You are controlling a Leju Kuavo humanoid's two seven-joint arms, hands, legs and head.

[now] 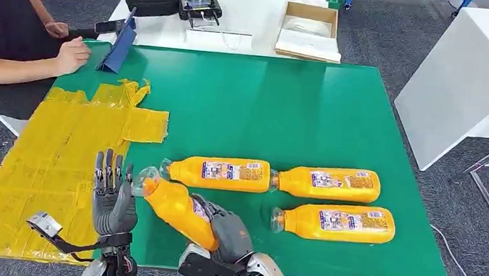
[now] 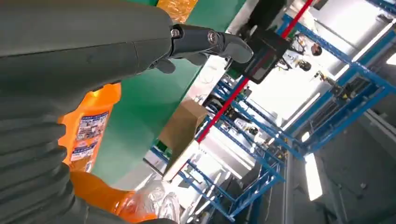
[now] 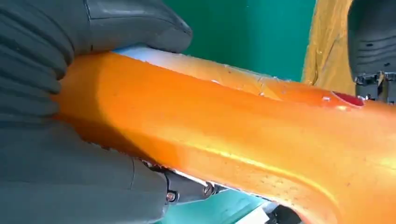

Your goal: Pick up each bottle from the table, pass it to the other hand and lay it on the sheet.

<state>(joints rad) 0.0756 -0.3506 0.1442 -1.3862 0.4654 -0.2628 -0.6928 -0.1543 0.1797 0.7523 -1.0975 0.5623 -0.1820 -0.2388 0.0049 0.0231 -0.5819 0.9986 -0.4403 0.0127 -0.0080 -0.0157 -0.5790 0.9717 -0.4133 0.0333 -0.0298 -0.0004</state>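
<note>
Held bottle [image 1: 177,209]: orange, tilted, lifted off the table near its front edge, neck toward the yellow sheet [image 1: 51,153]. Right hand [image 1: 227,234] wraps its lower body, fingers closed round it. Left hand [image 1: 113,193]: upright, fingers spread, palm facing the bottle's neck end, just beside it; contact cannot be told. It hovers over the table's front-left corner, at the sheet's edge.

Three more bottles [image 1: 330,202] lie flat on the green table [image 1: 265,106], toward the front-right. A person's hand [image 1: 70,55] rests at the far-left corner.

Step, as judged: handover. Feed the neck end well into the left palm, close the left fingers fully, then loosen the right.
</note>
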